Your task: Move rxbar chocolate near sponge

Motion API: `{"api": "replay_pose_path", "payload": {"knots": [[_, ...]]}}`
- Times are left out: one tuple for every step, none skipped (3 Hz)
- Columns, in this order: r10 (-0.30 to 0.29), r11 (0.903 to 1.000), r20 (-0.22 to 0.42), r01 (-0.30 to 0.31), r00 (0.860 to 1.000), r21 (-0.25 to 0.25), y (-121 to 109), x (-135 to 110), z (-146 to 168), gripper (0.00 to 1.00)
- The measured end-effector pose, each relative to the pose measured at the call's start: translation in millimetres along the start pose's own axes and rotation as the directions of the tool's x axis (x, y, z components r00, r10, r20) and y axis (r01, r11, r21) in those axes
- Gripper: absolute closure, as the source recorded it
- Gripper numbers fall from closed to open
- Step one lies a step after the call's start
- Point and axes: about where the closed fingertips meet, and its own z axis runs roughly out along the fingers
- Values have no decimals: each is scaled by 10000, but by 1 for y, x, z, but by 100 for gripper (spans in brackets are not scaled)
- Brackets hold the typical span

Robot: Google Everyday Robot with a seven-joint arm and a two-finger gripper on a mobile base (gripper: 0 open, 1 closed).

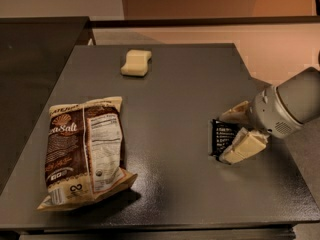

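The rxbar chocolate (221,135), a small black wrapper with white text, lies on the dark grey table (175,89) at the right. My gripper (223,138) reaches in from the right edge. Its two cream fingers (244,147) press against the bar's far and near ends, and the bar still rests on the table. The sponge (136,63), a pale yellow block, lies at the back of the table, left of centre and far from the bar.
A large brown-and-cream chip bag (82,151) lies flat at the front left. A black counter (35,49) adjoins the table's left side. The table's right edge runs just under my wrist (287,109).
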Motion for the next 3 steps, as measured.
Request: {"api": "replay_pose_path", "payload": {"knots": [[29,10000,-4,-29,10000,-54,1,-1,1,62],[80,9999,18,-79,10000,-78,1,-2,2,86],[80,9999,19,-79,10000,-77,1,-3,1,100]]}}
